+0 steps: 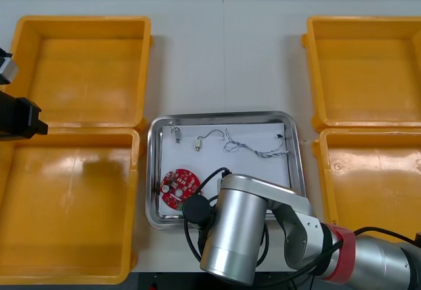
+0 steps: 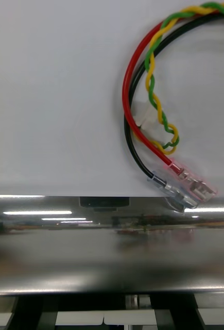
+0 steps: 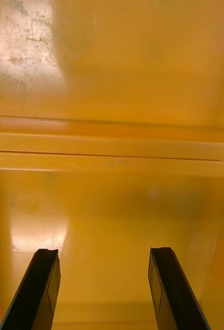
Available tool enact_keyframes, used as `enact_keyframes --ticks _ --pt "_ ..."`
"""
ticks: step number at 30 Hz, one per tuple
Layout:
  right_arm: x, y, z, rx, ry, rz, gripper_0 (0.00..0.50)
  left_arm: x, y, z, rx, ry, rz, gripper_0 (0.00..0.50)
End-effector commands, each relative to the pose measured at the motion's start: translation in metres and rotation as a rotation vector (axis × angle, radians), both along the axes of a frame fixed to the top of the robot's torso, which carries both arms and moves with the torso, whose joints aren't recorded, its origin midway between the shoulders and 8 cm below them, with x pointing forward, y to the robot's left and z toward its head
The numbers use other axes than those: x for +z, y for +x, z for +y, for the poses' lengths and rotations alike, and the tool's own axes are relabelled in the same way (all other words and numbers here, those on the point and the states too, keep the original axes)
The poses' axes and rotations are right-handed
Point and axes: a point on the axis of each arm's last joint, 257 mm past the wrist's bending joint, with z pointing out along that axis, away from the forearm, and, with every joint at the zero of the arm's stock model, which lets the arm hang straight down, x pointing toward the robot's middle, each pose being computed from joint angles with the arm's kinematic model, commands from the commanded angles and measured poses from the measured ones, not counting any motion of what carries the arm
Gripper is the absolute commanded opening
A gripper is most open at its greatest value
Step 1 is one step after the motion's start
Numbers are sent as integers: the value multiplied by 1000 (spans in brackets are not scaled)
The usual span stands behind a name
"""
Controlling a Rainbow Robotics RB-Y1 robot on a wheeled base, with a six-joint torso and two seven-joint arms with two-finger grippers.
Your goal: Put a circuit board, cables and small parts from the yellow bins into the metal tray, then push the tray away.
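Observation:
The metal tray (image 1: 152, 171) lies mid-table, white inside. In it are a round red circuit board (image 1: 179, 187) at the near left, two small metal parts (image 1: 176, 133) (image 1: 197, 143) at the far side, and a twisted blue and white cable (image 1: 253, 146). My right arm (image 1: 243, 231) reaches over the tray's near edge. In the right wrist view, my right gripper (image 2: 107, 304) is low against the tray's near wall (image 2: 112, 247), its fingers apart. Just inside the wall lies a red and yellow cable (image 2: 142, 103). My left gripper (image 3: 104, 255) hangs open over the left bins, holding nothing.
Two yellow bins stand on the left (image 1: 82, 73) (image 1: 66, 204) and two on the right (image 1: 368, 73) (image 1: 375, 185). The table (image 1: 223, 60) runs bare beyond the tray's far edge. My left arm (image 1: 20, 116) sits at the left edge, above the bins' shared rim.

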Motion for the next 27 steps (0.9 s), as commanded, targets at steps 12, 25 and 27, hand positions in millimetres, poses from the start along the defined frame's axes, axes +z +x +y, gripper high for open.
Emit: enact_keyframes --ticks 12,25,27 --pt "33 47 4 -30 30 -63 500 9 -5 18 -93 115 -13 500" --pt "42 82 -3 -43 20 -97 500 9 -5 18 -93 115 -13 500" --pt "45 86 -3 -42 20 -100 500 9 -5 18 -93 115 -13 500"
